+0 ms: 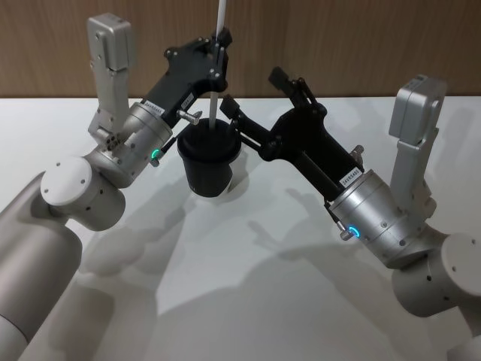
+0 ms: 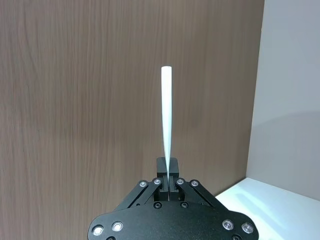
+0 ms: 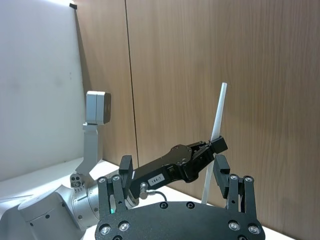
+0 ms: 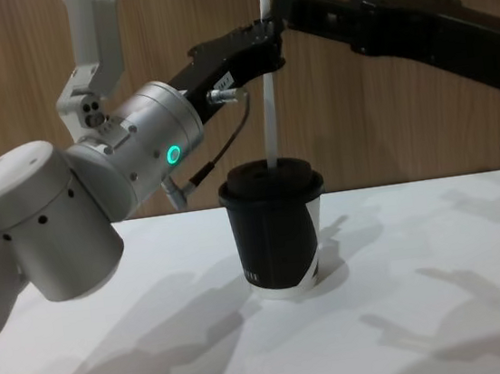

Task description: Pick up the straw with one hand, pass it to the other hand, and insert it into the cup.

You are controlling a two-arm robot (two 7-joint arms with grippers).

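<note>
Thin white drinking straw (image 4: 269,102) is being pinched by the left gripper (image 1: 219,41), tip already entering the black lidded paper cup (image 4: 276,239); right gripper (image 1: 263,101) is being held open, empty, just beside

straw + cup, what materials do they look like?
Straw: matte white and stiff, keeps straight while pinched; plastic or paper, can't tell which. Cup: matte black wall with a white printed patch, likely paper; the smoother, moulded-looking black lid is probably plastic.
</note>
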